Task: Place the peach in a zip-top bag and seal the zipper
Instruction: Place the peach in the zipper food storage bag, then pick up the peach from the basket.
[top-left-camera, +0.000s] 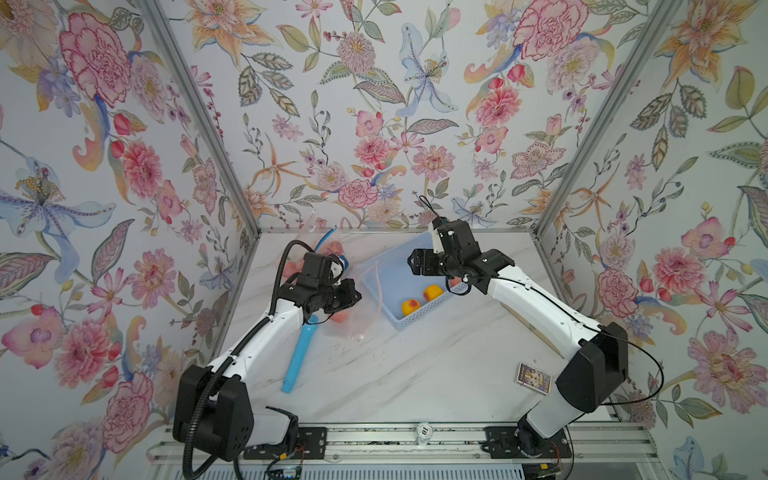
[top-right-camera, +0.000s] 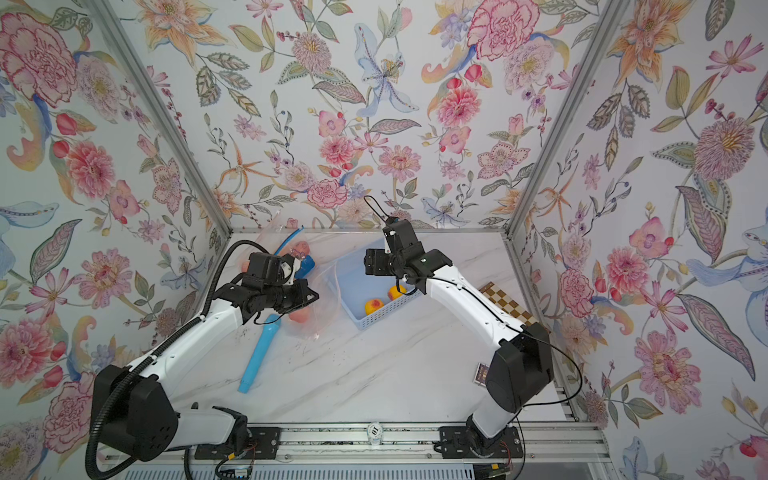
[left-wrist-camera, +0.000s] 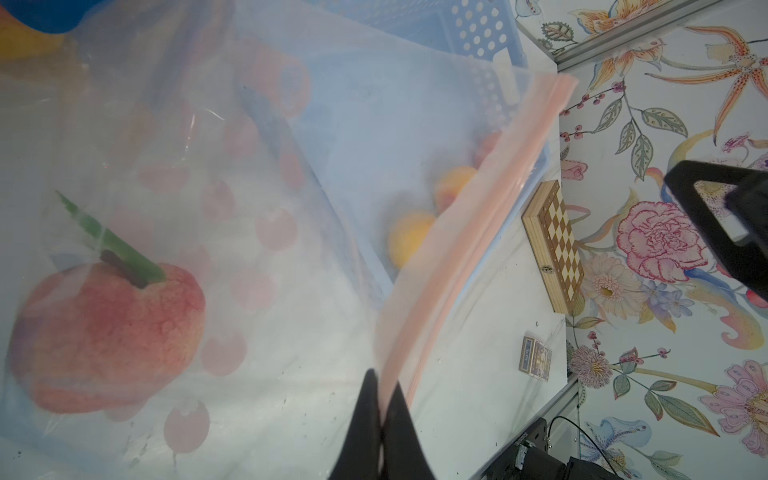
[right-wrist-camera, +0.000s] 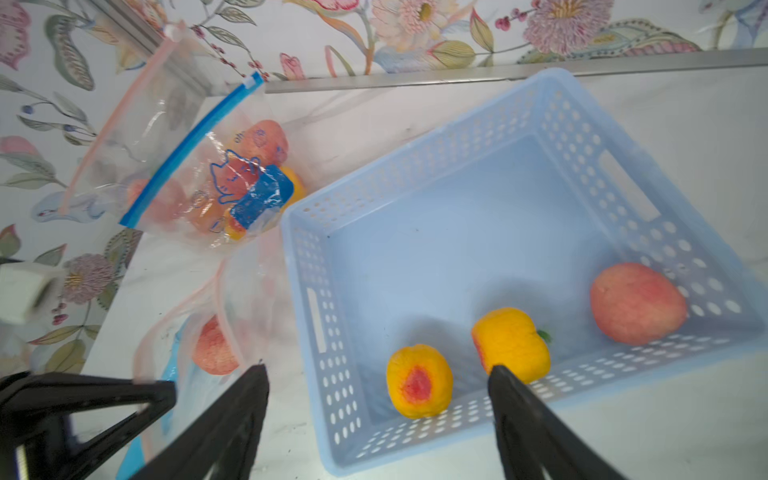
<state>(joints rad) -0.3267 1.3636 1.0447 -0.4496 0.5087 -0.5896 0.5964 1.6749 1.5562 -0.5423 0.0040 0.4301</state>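
A clear zip-top bag (left-wrist-camera: 291, 232) with pink dots and a pink zipper strip (left-wrist-camera: 478, 232) lies left of the blue basket, and a red-orange peach (left-wrist-camera: 104, 332) with a green leaf sits inside it. In both top views the peach (top-left-camera: 341, 318) (top-right-camera: 300, 316) shows just under my left gripper (top-left-camera: 353, 297) (top-right-camera: 311, 297). My left gripper (left-wrist-camera: 384, 386) is shut on one end of the pink zipper strip. My right gripper (right-wrist-camera: 378, 370) (top-left-camera: 413, 262) hangs open and empty over the basket's near left corner. I cannot tell whether the zipper is pressed together along its length.
The blue perforated basket (right-wrist-camera: 540, 108) (top-left-camera: 376, 282) holds three fruits: two yellow (right-wrist-camera: 419, 380) (right-wrist-camera: 511, 345), one red (right-wrist-camera: 638, 303). A second bag with a blue zipper (right-wrist-camera: 191, 149) and fruit stands at the back left. A long blue strip (top-left-camera: 299, 353), a chessboard (left-wrist-camera: 555, 245) and a card box (top-left-camera: 534, 377) lie on the table.
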